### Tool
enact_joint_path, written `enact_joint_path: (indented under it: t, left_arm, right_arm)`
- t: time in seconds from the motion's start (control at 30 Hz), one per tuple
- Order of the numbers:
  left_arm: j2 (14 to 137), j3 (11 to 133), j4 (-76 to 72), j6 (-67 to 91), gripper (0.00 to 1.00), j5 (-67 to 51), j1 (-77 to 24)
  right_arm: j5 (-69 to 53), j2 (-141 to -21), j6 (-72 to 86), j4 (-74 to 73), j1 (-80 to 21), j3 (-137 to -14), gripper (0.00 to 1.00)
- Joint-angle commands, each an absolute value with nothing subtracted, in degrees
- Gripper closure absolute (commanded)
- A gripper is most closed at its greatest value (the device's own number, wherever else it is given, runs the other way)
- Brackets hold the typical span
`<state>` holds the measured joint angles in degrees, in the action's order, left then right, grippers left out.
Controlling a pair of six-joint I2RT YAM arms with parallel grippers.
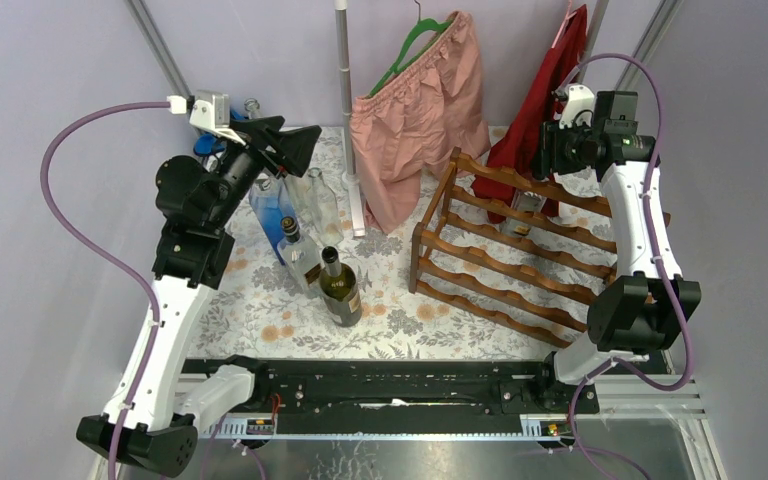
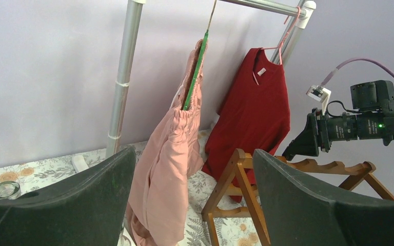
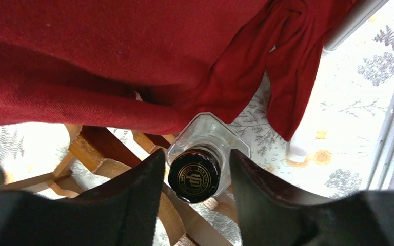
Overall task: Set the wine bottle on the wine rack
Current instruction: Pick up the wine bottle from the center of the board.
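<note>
The reddish-brown wooden wine rack (image 1: 500, 250) stands at the right of the table; it also shows in the left wrist view (image 2: 241, 169) and the right wrist view (image 3: 92, 148). A clear bottle with a black cap (image 3: 195, 174) stands on the table behind the rack. My right gripper (image 3: 197, 166) is open, its jaws on either side of the cap, with a gap on the right side. It hangs over the rack's back (image 1: 550, 155). My left gripper (image 1: 295, 140) is open and empty, raised above the table's left (image 2: 195, 154).
Several bottles stand at the left centre, among them a dark green wine bottle (image 1: 340, 290) and a blue one (image 1: 272, 205). A clothes rail post (image 1: 348, 110) holds a pink garment (image 1: 420, 120) and a red shirt (image 1: 545, 100) just behind the rack.
</note>
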<state>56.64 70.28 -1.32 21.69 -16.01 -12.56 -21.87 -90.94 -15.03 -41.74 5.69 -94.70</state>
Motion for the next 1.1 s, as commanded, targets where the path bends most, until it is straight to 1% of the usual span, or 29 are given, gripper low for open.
enact_joint_path:
  t: [0.0,0.03,0.13,0.27,0.3,0.33,0.43,0.6,0.87,1.07]
  left_arm:
    - [56.5,70.3,-4.3,21.9,0.1,-14.9,-12.8]
    - [56.7,70.4,-4.5,22.0,0.1,-14.9,-12.8]
    - [57.3,70.8,-4.6,22.2,0.1,-15.2,-12.8]
    - [57.6,71.1,-4.7,22.2,0.11,-15.1,-12.8]
    - [57.7,71.1,-4.8,22.3,0.11,-15.0,-12.8]
    - [57.8,71.1,-4.9,22.4,0.11,-15.0,-12.8]
    - [58.4,71.6,-5.1,22.4,0.11,-15.2,-12.8]
    - [59.7,72.9,-5.4,22.4,0.11,-15.7,-12.8]
    - [60.0,73.7,-5.6,22.8,0.11,-15.7,-12.8]
    - [59.6,73.5,-5.7,23.4,0.12,-15.4,-12.8]
  right_arm:
    - [-23.1,-91.2,-14.4,-39.8,5.8,-97.2,0.52]
    - [-23.5,-91.2,-14.5,-39.8,5.7,-97.2,0.57]
    - [-24.0,-91.1,-15.3,-39.8,5.8,-97.2,0.67]
    - [-24.9,-89.4,-17.0,-38.6,5.7,-96.2,0.94]
    - [-25.8,-88.7,-17.6,-37.8,5.7,-96.0,0.98]
    - [-26.9,-88.0,-18.1,-36.9,5.7,-95.9,1.0]
    - [-32.3,-86.1,-19.7,-33.5,5.6,-96.4,1.0]
    - [-35.2,-86.5,-22.3,-30.3,3.1,-98.7,1.0]
    - [-33.7,-90.0,-26.3,-26.8,-5.6,-102.5,1.0]
    - [-30.3,-96.9,-24.8,-24.9,-10.9,-109.8,1.0]
